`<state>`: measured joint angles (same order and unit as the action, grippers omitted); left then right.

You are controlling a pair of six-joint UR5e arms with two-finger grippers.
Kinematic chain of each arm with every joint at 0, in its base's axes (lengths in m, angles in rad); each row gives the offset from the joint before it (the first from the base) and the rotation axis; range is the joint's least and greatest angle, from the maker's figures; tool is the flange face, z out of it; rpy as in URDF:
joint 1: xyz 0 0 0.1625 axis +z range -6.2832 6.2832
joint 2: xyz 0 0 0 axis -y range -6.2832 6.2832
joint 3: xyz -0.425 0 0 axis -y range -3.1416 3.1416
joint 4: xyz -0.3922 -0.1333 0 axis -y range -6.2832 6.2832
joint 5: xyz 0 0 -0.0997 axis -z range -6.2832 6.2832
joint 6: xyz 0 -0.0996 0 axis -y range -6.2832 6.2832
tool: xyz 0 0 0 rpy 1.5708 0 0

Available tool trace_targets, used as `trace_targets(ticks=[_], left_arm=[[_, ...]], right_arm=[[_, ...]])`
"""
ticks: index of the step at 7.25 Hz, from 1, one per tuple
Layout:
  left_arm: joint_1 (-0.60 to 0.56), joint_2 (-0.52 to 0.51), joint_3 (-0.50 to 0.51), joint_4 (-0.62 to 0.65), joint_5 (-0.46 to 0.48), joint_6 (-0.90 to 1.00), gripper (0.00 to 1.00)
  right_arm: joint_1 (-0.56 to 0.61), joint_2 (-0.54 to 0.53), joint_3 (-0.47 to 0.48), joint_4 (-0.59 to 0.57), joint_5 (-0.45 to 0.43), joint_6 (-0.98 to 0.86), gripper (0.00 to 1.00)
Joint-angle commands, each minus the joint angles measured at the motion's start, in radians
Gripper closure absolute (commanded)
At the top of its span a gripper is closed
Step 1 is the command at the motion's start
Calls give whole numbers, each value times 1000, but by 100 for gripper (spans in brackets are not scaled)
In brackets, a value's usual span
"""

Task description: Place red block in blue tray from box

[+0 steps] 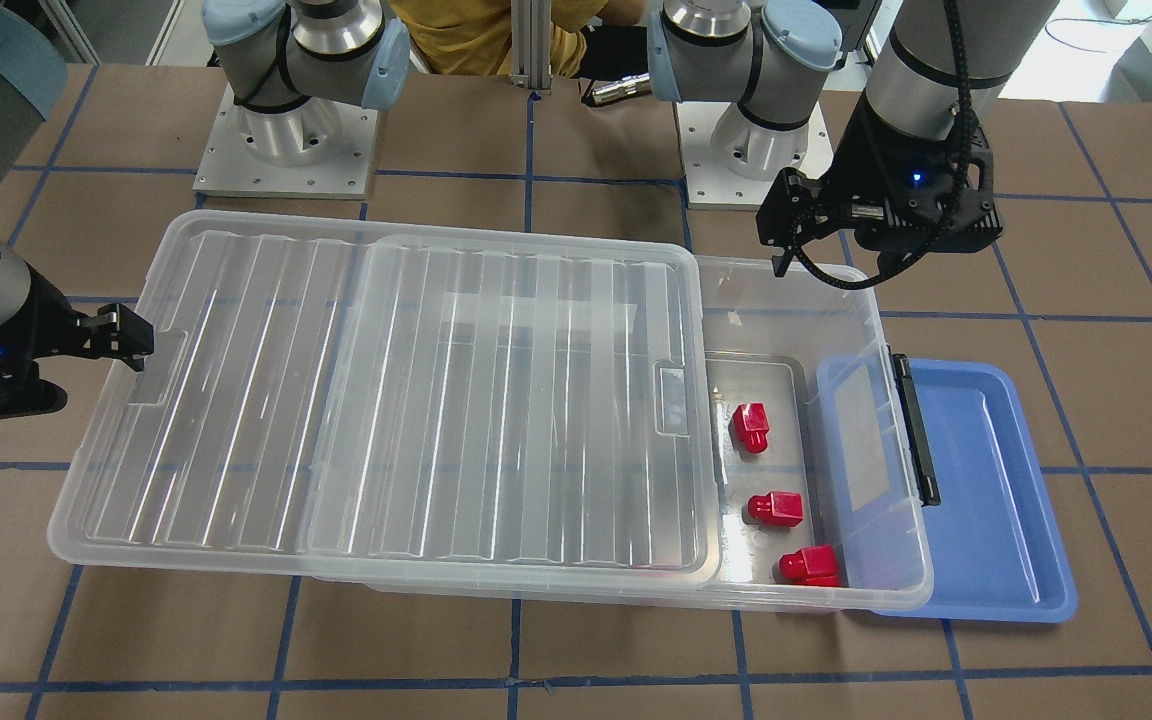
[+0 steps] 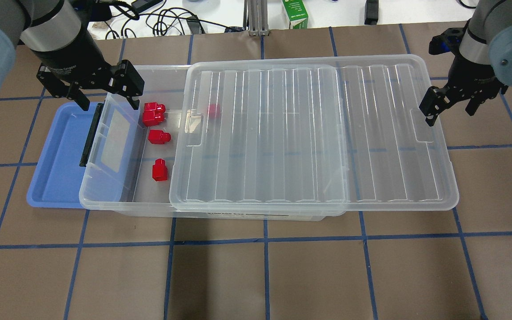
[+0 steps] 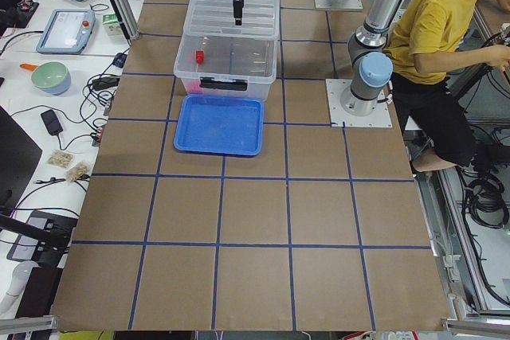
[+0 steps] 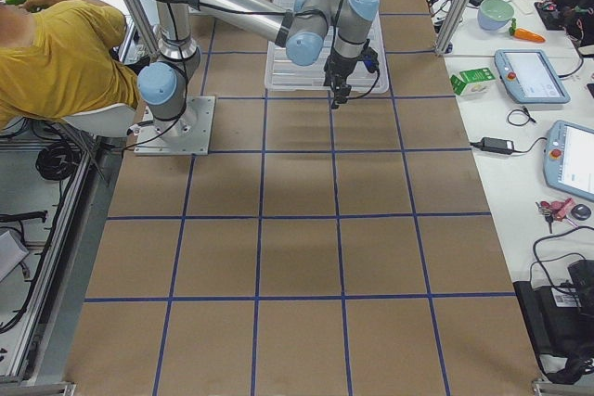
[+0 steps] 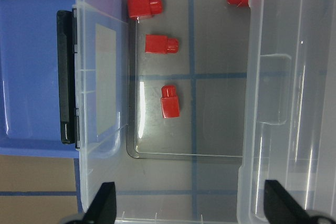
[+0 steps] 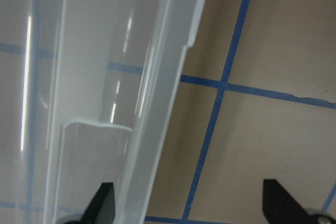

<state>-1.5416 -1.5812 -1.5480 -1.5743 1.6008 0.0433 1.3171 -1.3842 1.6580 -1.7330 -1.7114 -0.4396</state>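
Observation:
Four red blocks (image 1: 751,425) (image 1: 774,508) (image 1: 811,565) lie on the floor of the clear box (image 1: 866,430) at its uncovered end; they also show in the overhead view (image 2: 159,137) and the left wrist view (image 5: 169,102). The ribbed lid (image 2: 309,133) is slid toward my right side. The blue tray (image 2: 56,155) lies partly under the box's latch end (image 2: 89,135) and holds nothing. My left gripper (image 2: 105,100) hovers open and empty above the far side of the uncovered end. My right gripper (image 2: 451,106) is open over the lid's far right rim (image 6: 157,129).
A faint red patch (image 2: 214,110) shows through the lid near the far wall; I cannot tell what it is. Both arm bases (image 1: 286,140) stand behind the box. A person in yellow (image 3: 446,29) sits behind them. A green carton (image 2: 295,13) and cables lie beyond the table.

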Motion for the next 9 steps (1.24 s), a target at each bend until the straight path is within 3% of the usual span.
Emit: trace_targets(ticks=[1, 2, 3, 6, 9], left_arm=[[0, 0, -7, 2, 1, 6, 0], [2, 0, -38, 2, 1, 22, 0], [0, -8, -88, 23, -2, 38, 0], [5, -54, -337, 392, -8, 85, 0], [6, -94, -368, 441, -5, 86, 0]], right_arm=[[4, -58, -15, 9, 10, 50, 0], [13, -84, -38, 33, 41, 96, 0], [33, -101, -88, 127, 58, 195, 0], [135, -101, -175, 248, 50, 373, 0], [214, -110, -179, 247, 62, 444, 0]])
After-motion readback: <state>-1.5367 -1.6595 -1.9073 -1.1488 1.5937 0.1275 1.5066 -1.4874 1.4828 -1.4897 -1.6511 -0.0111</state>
